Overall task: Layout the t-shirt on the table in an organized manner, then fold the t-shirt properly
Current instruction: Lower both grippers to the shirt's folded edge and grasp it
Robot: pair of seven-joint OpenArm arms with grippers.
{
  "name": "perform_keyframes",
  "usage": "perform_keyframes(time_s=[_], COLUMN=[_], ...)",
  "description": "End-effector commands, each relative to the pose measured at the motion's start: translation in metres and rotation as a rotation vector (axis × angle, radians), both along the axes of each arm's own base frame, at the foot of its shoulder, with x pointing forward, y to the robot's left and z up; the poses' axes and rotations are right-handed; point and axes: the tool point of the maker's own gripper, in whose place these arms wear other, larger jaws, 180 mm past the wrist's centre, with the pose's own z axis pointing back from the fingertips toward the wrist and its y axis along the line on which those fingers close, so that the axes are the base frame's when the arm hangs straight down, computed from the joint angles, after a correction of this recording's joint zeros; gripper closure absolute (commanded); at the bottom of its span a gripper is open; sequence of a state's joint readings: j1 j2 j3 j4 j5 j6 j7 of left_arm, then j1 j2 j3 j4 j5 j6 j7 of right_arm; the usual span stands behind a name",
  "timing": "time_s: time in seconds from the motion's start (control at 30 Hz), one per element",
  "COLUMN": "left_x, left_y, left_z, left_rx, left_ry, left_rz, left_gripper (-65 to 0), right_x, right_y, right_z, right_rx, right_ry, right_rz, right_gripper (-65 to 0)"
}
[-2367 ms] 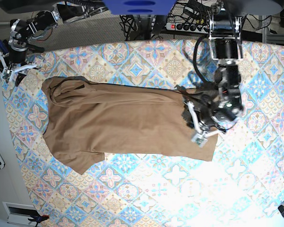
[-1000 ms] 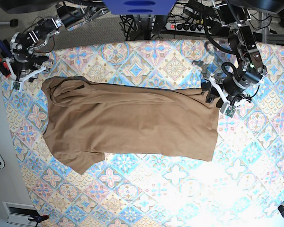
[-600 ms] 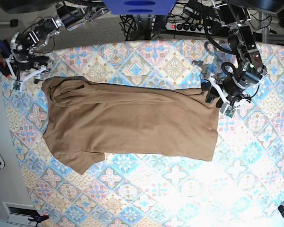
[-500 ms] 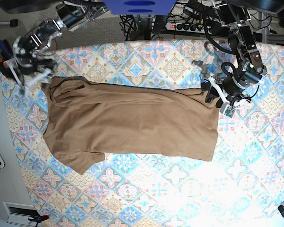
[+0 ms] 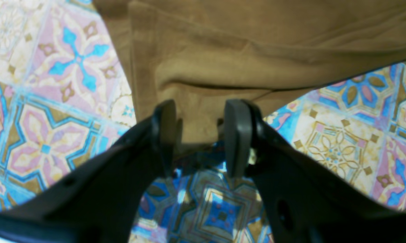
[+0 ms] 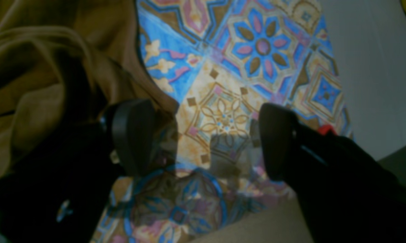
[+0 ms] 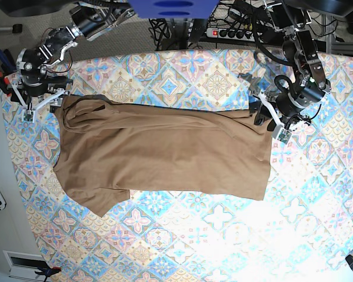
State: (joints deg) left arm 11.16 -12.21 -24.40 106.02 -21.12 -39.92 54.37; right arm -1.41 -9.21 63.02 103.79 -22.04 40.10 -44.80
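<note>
Tan shirt spread mid-table, rumpled at its 10 o'clock shoulder, left gripper parted high above the 2 o'clock hem corner, right gripper wide, empty.

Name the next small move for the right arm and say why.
Probably lower the right gripper and shift it onto the t-shirt edge, then close. Its jaws stand open over bare table, with the bunched shirt corner only beside one jaw, while the left gripper only hovers above the opposite edge.
</note>
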Motion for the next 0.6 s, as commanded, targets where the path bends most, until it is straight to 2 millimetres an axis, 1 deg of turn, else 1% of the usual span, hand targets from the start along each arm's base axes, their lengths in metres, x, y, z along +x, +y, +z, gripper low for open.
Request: perform_keyframes(time_s=[0.0, 0.1, 0.13, 0.2, 0.3, 0.37, 0.43, 0.57], left_x=[0.008, 0.008, 0.008, 0.009, 0.009, 0.007, 0.008, 0.008], left_y=[0.0, 0.0, -0.001, -0.006, -0.017, -0.021, -0.022, -0.022], left_z=[0.013, 0.013, 0.014, 0.019, 0.026, 0.028, 0.029, 0.029], left_rx=[-0.004, -0.007, -0.015, -0.058, -0.143, -0.175, -0.179, -0.18], left_ry=[-0.05, -0.052, -0.056, -0.071, -0.091, -0.096, -0.097, -0.098], left_rz=[-0.007, -0.006, -0.008, -0.012, -0.026, -0.031, -0.032, -0.033], left_gripper=[-23.8, -23.8, -23.8, -23.8, -23.8, -23.8, -23.8, -23.8], right_x=[0.008, 0.012, 0.01, 0.004, 0.003, 0.004, 0.005, 0.005], right_y=[-0.007, -0.012, -0.017, -0.023, -0.023, -0.025, -0.025, -0.019], right_z=[0.017, 0.029, 0.032, 0.033, 0.035, 0.042, 0.046, 0.044], right_rx=[-0.026, 0.024, 0.035, 0.042, 0.036, 0.02, 0.013, 0.069], right_ry=[-0.06, -0.167, -0.197, -0.211, -0.212, -0.227, -0.237, -0.25], right_rz=[-0.001, -0.047, -0.072, -0.102, -0.104, -0.102, -0.101, -0.105], right_gripper=[-45.8, -45.8, -45.8, -45.8, -45.8, -45.8, -45.7, -45.7])
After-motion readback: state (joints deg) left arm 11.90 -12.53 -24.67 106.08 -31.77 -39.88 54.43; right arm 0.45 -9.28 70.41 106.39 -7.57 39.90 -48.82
